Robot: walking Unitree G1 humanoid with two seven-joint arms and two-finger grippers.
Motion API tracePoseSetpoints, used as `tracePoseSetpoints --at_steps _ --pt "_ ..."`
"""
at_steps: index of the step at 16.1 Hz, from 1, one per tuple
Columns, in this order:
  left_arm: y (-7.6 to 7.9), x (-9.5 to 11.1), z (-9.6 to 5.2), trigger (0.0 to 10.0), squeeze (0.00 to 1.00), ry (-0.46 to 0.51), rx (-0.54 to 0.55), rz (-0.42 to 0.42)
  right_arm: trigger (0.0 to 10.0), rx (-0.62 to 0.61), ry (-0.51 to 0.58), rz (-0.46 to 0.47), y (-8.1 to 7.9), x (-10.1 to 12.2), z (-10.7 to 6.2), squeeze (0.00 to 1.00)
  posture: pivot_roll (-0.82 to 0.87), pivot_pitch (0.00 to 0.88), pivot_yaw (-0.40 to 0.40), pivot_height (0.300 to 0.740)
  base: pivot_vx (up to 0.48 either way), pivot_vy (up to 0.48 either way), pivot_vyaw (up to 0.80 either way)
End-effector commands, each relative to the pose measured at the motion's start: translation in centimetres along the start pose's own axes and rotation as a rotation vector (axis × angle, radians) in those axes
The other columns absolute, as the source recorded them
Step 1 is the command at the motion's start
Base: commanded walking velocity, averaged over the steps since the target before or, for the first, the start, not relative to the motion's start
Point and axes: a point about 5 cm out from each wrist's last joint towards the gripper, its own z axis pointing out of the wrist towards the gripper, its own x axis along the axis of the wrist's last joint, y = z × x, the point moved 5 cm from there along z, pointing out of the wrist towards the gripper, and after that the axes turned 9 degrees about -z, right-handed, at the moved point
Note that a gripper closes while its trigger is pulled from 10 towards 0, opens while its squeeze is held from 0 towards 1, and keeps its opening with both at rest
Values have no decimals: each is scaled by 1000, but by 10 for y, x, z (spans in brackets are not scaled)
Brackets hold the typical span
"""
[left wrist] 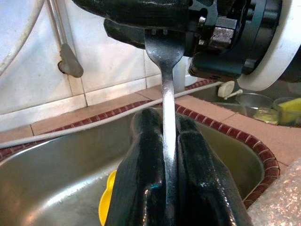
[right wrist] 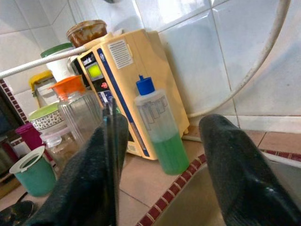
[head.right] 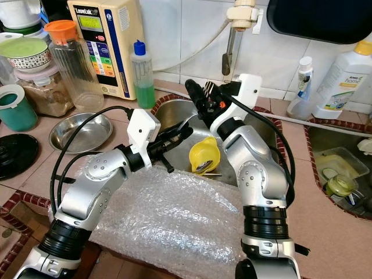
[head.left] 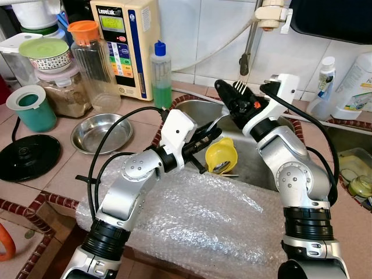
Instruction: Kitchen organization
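A steel fork (left wrist: 168,94) is held over the sink (head.left: 258,168), tines up. My left gripper (head.left: 208,135) is shut on its handle, which runs between the two black fingers (left wrist: 141,155). My right gripper (head.left: 233,96) is at the fork's tine end (head.left: 240,86), above the sink's back edge. Its fingers stand wide apart, and the tines (right wrist: 111,136) lie along one finger (right wrist: 94,174) while the other finger (right wrist: 235,165) is well clear. A yellow plastic cup (head.left: 221,156) lies in the sink below the fork.
Bubble wrap (head.left: 192,215) covers the counter in front of the sink. A faucet (head.left: 247,52) hangs behind my right gripper. To the left stand a green soap bottle (head.left: 161,72), a beige appliance (head.left: 125,40), an orange-lidded jar (head.left: 96,64), a steel bowl (head.left: 102,132) and a teal cup (head.left: 29,107).
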Motion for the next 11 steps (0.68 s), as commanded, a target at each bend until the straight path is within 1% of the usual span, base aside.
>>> tracePoseSetpoints --at_steps 1,4,6,7,8,9,10,11 --pt "4 4 1 0 0 11 -13 21 0 -57 -20 4 12 -1 0 0 34 0 18 740 0 0 0" --pt "-1 6 1 0 0 15 6 35 0 -55 -34 16 12 -4 -1 0 35 0 17 740 0 0 0" --pt "-9 7 0 0 0 14 49 54 0 -53 -51 21 11 -8 -2 0 35 0 17 740 0 0 0" --pt "-17 7 -2 784 0 12 84 68 0 -54 -53 22 12 -8 -2 0 35 0 17 740 0 0 0" --pt "-27 8 -4 824 0 9 134 98 0 -55 -56 20 12 -9 -3 0 35 0 15 740 0 0 0" --pt "-37 10 -7 1255 0 12 183 122 0 -55 -59 19 12 -9 -3 0 36 0 15 740 0 0 0" --pt "-44 11 -9 1725 0 16 216 133 0 -54 -63 18 12 -9 -3 0 36 0 16 740 0 0 0" --pt "-49 12 -10 2549 0 16 244 144 0 -52 -65 18 12 -10 -3 0 37 0 15 740 0 0 0"
